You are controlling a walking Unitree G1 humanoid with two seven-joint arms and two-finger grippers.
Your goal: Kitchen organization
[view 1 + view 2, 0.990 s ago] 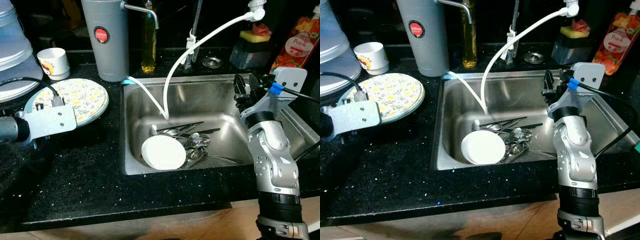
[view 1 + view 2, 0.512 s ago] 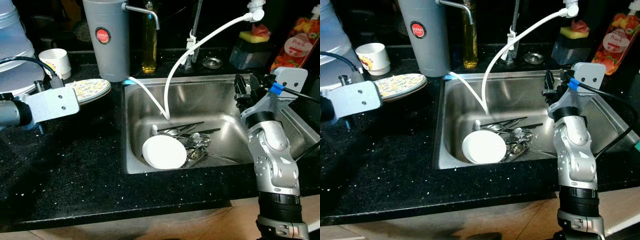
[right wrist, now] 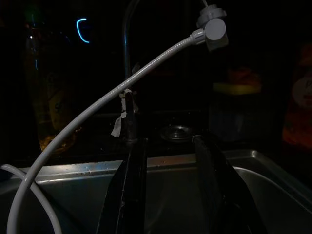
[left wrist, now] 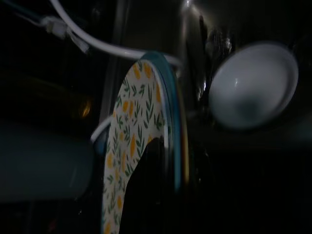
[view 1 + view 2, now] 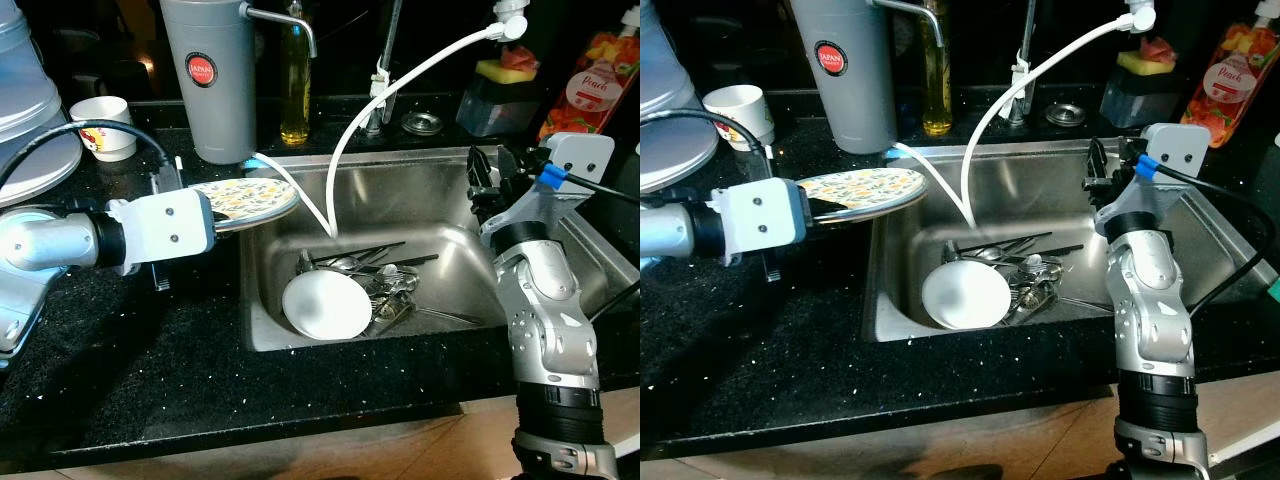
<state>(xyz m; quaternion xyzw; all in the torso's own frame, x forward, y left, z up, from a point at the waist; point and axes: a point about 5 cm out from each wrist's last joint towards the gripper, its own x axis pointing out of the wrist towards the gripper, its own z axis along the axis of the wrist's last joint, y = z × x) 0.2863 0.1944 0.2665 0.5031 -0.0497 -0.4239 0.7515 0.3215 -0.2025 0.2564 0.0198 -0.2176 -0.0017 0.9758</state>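
Countertop in speckled black runs along the left, with a small printed cup and a tall grey canister standing at the back. Left gripper pinches the rim of the floral plate, holding it nearly level in the air over the sink's left edge. Down in the steel sink a white bowl leans against a heap of cutlery, and a white hose arcs down into the basin. Right gripper hangs above the sink's right side, fingers spread and holding nothing.
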